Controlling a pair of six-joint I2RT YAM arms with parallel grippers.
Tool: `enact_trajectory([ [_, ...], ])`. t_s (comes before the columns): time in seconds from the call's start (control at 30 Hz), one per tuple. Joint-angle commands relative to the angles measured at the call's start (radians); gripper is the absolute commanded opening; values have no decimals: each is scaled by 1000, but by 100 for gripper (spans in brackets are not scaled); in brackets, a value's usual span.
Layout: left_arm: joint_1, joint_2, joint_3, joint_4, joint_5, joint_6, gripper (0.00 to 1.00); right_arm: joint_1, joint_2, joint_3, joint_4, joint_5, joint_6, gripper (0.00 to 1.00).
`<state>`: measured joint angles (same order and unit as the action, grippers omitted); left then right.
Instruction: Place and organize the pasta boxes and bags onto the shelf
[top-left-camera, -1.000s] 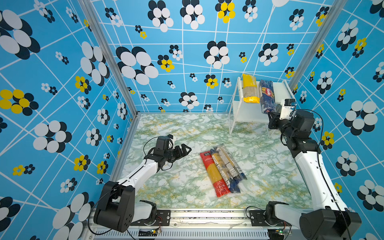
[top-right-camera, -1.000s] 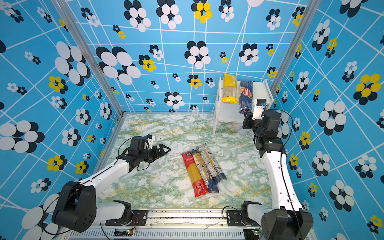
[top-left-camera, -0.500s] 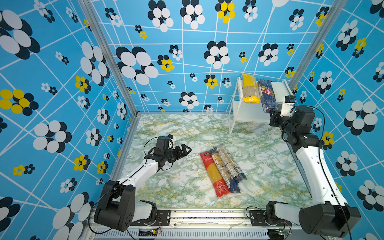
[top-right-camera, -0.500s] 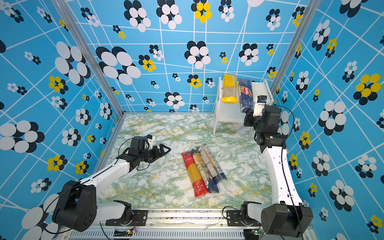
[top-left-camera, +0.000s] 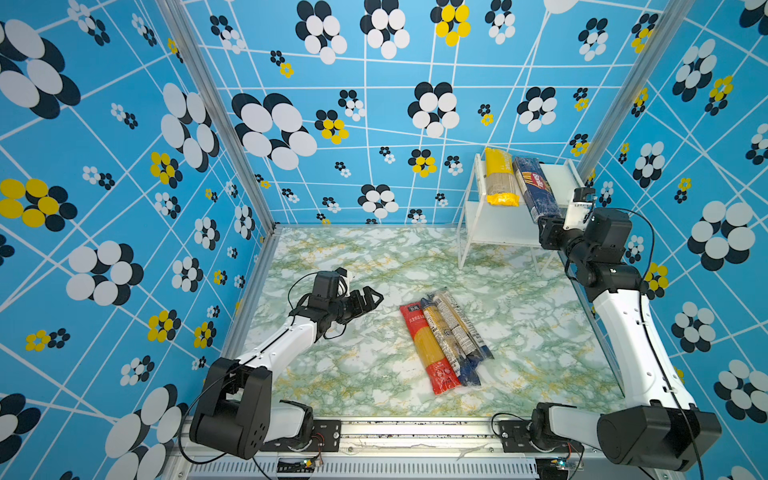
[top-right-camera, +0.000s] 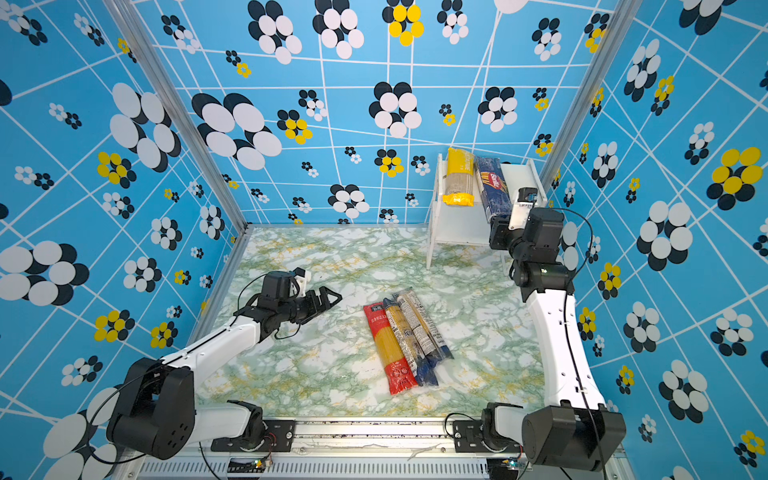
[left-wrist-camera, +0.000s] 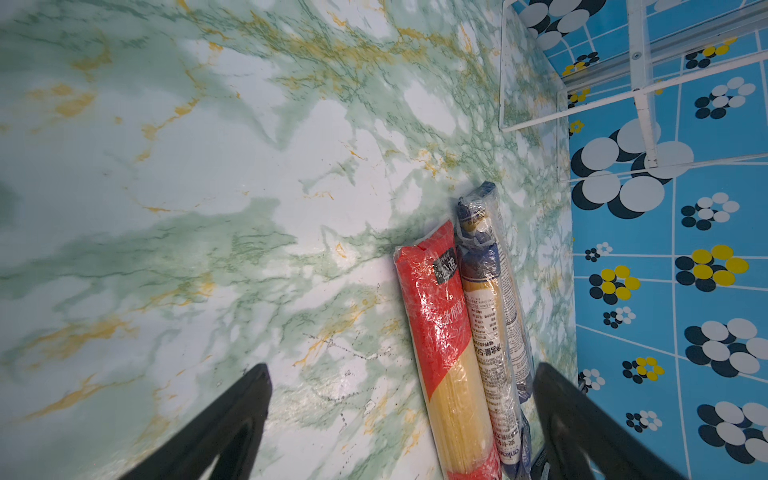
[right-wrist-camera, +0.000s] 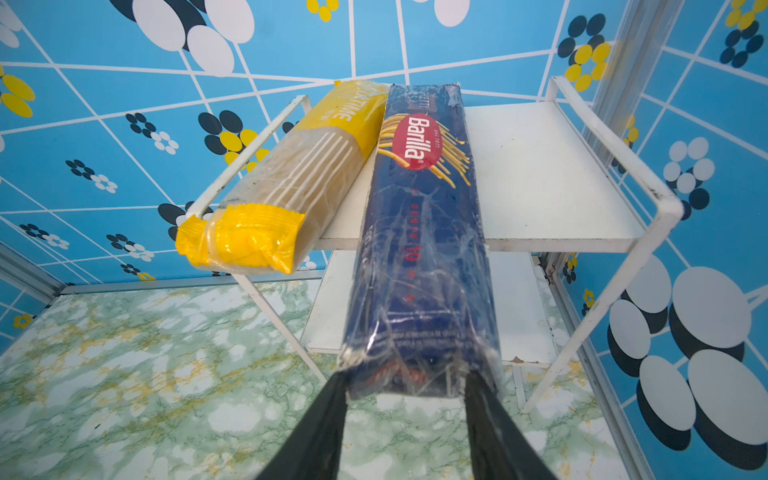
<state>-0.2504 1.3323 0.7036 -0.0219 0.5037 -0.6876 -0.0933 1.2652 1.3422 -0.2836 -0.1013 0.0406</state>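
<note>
- Right arm has crept a little up toward the shelf (right-wrist-camera: 540, 174) since a second ago. The right gripper (right-wrist-camera: 404, 380) has my fingers either side of the near end of the dark blue Barilla pack (right-wrist-camera: 419, 232). Whether they still pinch it, I cannot tell.
- Left gripper (top-left-camera: 365, 300): fingers spread wide, holding nothing, hovering over the marble table (top-left-camera: 540, 324) just short of the loose stock.
- Table stock, mid-table: red pack (top-left-camera: 428, 349) and two clear packs (top-left-camera: 455, 332) with dark-blue ends, side by side and touching.
- Shelf, far right corner: the top board carries the yellow pack (top-left-camera: 500, 178) and the Barilla pack side by side, both overhanging the front edge.
- Step in hand, as I judge it: releasing the Barilla pack. It overhangs a good way, so I should seat it deeper first. Then I spread fully and back straight out along its length, so neither pad drags it off.
- Unchanged: left gripper, the three table packs and the yellow pack lie as before.
</note>
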Motion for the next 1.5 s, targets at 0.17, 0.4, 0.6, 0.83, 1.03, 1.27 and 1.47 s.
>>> enact_trajectory([
  [0.17, -6, 0, 25, 9, 1, 5, 99, -5, 9, 37, -15, 46, -1, 53],
  [0.4, -7, 1, 25, 11, 2, 4, 99, -5, -9, 11, -15, 39, -5, 54],
  [0.6, -6, 1, 24, 11, 2, 2, 99, -6, 0, 5, 7, 40, 35, 54],
  [0.83, -7, -5, 19, 6, -3, 10, 99, -5, 8, -2, 39, 69, 86, 54],
  [1.03, -6, -2, 20, 8, -1, 12, 99, -4, 16, 1, 42, 63, 95, 54],
  [1.27, -5, -1, 16, 13, -3, 12, 99, 1, 23, -4, 55, 47, 103, 54],
  [1.47, -6, 1, 16, 15, -2, 10, 99, 27, 18, -18, 73, 43, 84, 53],
])
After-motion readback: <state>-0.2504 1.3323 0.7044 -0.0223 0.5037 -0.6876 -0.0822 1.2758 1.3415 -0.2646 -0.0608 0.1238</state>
